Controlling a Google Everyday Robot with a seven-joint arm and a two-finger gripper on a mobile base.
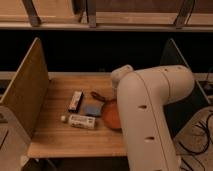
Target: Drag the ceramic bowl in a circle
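Arm fills right third of tabletop — no passage there; end effector hidden behind it, near ceramic bowl. Centre crowded: small box, blue pad, white tube and dark red item just left of bowl, narrow gaps between. Wooden side wall closes left, dark panel closes right. Free strips — along left wall, front edge, rear edge.
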